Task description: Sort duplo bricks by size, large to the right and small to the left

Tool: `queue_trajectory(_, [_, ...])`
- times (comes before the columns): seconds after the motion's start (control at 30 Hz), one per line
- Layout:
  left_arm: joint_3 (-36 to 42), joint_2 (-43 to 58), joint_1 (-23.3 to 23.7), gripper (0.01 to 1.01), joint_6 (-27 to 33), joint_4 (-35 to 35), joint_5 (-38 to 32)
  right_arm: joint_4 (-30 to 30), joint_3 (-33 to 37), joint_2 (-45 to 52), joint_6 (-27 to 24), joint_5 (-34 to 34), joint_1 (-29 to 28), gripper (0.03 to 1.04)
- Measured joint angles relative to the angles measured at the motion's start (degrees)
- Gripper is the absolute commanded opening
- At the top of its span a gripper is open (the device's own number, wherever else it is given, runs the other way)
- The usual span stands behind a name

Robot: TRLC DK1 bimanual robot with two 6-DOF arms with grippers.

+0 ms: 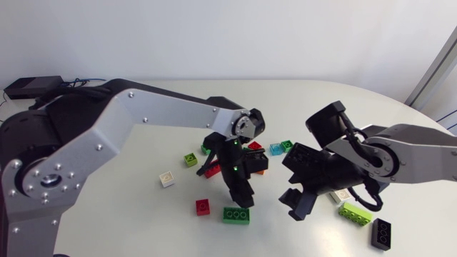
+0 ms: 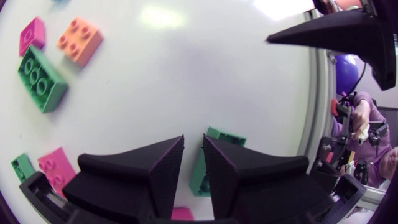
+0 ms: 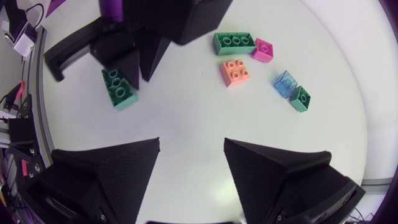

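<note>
Green brick [image 1: 236,215] lies toward the table's [image 1: 143,223] near edge, just under our left gripper [image 2: 194,138] — fingers narrowly apart, empty — while our right gripper [image 3: 191,142] hangs wide open, empty.

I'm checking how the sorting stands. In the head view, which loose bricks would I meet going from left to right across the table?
white brick → small lime brick → red brick → long green brick → cyan brick → long lime brick → black brick
</note>
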Motion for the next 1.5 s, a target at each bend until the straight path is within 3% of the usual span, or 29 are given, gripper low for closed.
queue_trajectory(0.17, [2.21, -1.6, -0.2, 0.248, -0.13, -0.87, 1.4, 0.44, -0.74, -0.39, 0.24, -1.64, 1.51, 0.86])
queue_trajectory(0.37, [1.14, -5.97, 13.29, 0.249, 1.31, -0.85, -4.74, 5.03, -0.46, 7.21, 4.02, -1.92, 13.0, 0.9])
queue_trajectory(0.47, [-0.07, -6.56, 17.88, 0.251, 2.34, -0.81, -6.69, 6.16, 0.5, 11.39, 5.18, -2.03, 16.26, 0.9])
queue_trajectory(0.67, [-1.38, -6.56, 17.77, 0.251, 3.54, 0.22, -7.06, 8.11, 2.95, 16.94, 6.27, -2.05, 17.99, 0.86])
queue_trajectory(0.7, [-1.38, -6.56, 17.66, 0.251, 3.54, 0.46, -7.02, 8.13, 3.08, 17.22, 6.27, -2.05, 17.99, 0.8])
queue_trajectory(0.77, [-1.38, -6.36, 17.35, 0.251, 3.56, 0.68, -7.04, 8.09, 3.3, 17.77, 6.27, -2.05, 18.01, 0.36])
queue_trajectory(0.8, [-1.38, -6.14, 17.25, 0.251, 3.56, 0.66, -7.04, 8.07, 3.32, 17.94, 6.27, -2.05, 18.01, 0.21])
queue_trajectory(0.97, [-1.36, -4.22, 16.26, 0.251, 3.56, 0.61, -7.02, 7.91, 3.15, 17.79, 6.23, -2.03, 17.64, 0.21])
queue_trajectory(1.17, [-1.38, -3.82, 14.95, 0.248, 3.78, 0.63, -6.82, 5.77, -1.92, 9.53, 3.82, -2.01, 10.05, 0.21])
queue_trajectory(1.5, [-0.76, 0.72, 13.33, 0.243, 4.0, -0.09, -6.16, -6.19, -9.44, -10.4, -10.6, -6.49, -16.63, 0.21])
